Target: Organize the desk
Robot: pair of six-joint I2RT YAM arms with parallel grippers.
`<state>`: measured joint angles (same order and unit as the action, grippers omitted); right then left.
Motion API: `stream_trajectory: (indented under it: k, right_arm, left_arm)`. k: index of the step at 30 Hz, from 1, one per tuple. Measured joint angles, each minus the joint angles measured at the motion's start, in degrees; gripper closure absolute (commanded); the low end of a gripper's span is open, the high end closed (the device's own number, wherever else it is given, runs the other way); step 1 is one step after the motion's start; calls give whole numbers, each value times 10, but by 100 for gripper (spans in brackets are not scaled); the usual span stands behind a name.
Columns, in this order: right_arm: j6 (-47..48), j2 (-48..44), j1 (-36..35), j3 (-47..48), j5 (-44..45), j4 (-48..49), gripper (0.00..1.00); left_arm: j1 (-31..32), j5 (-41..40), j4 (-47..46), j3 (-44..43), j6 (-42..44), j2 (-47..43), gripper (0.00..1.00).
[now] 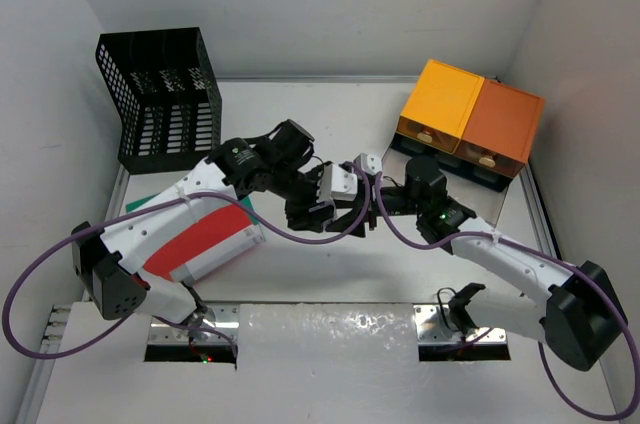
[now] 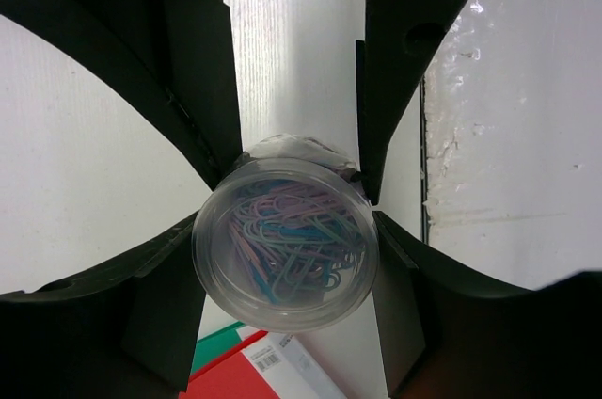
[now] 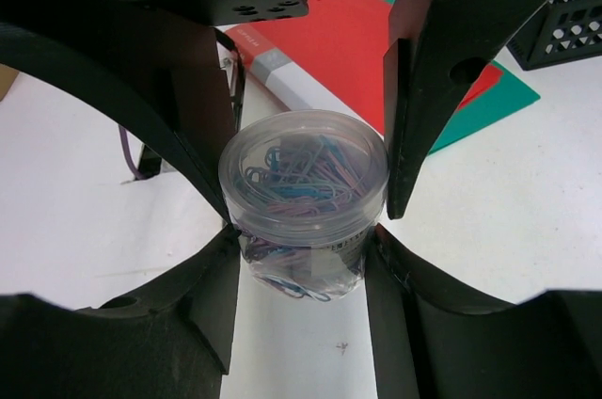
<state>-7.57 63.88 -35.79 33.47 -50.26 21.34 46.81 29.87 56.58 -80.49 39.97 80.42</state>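
A clear round jar of coloured paper clips (image 2: 282, 244) hangs above the white desk (image 1: 300, 114), held from both sides at mid-table. My left gripper (image 2: 287, 239) is shut on it, a finger pressed to each side. My right gripper (image 3: 303, 234) is also shut on the jar (image 3: 303, 183), gripping the body just under the lid. In the top view the left gripper (image 1: 325, 206) and right gripper (image 1: 365, 202) meet nose to nose and hide the jar between them.
A red folder (image 1: 200, 239) lies on a green one under the left arm. A black mesh rack (image 1: 165, 99) stands at the back left. Two orange drawer boxes (image 1: 470, 114) stand at the back right. A clear plastic sheet (image 1: 330, 334) covers the front edge.
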Motion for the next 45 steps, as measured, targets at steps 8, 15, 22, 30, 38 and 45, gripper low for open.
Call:
stream_trajectory:
  k: [8, 15, 22, 30, 38, 45]
  right_arm:
    - [-4, -4, -1, -7, 29, 9, 100]
    - [-6, -27, -3, -23, 77, 18, 100]
    - [-3, -30, -4, -27, 87, 22, 100]
    - [6, -42, -5, -27, 109, 9, 100]
    - [6, -27, -5, -27, 114, 27, 100]
    - [10, -1, -5, -27, 114, 33, 75]
  left_arm:
    - [3, -35, -13, 3, -17, 0, 91]
    - [8, -69, -37, 7, -28, 0, 100]
    - [8, -73, -40, 8, -26, 0, 97]
    - [9, -80, -47, 8, -18, -1, 65]
    - [9, -101, -49, 8, -18, -1, 94]
    - [9, -109, -65, 33, -11, -2, 100]
